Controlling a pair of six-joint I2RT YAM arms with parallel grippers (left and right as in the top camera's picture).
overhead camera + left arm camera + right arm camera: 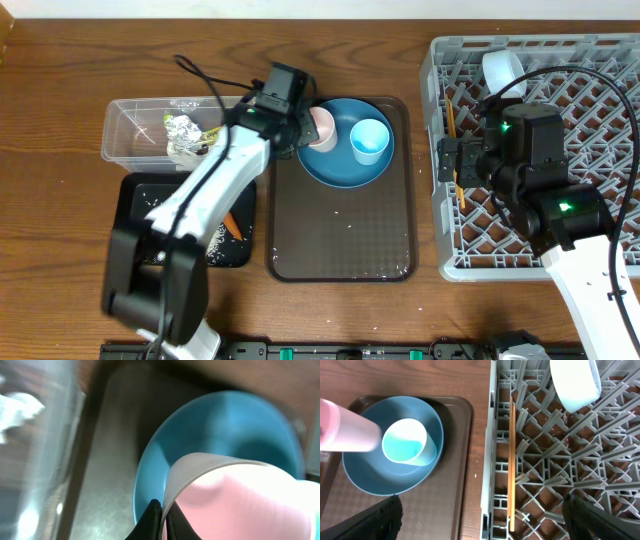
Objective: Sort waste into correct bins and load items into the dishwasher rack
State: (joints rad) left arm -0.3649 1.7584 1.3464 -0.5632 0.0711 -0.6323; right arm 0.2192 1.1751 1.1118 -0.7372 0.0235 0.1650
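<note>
overhead shot. got left claw clenched on rim of pale pink cup, 10 o'clock edge of blue plate on brown tray. see light blue cup at plate's 3 o'clock. got right claw released over dishwasher rack, 3 o'clock of tray.

Even light, blurry left wrist close-up

From the left wrist the pink cup runs off the bottom and right edges and hides part of the blue plate; the clear tub is a blur. Overhead, the left arm covers part of the black tub and the rack passes the right edge. From the right wrist the bowl is cut by the top edge.
</note>
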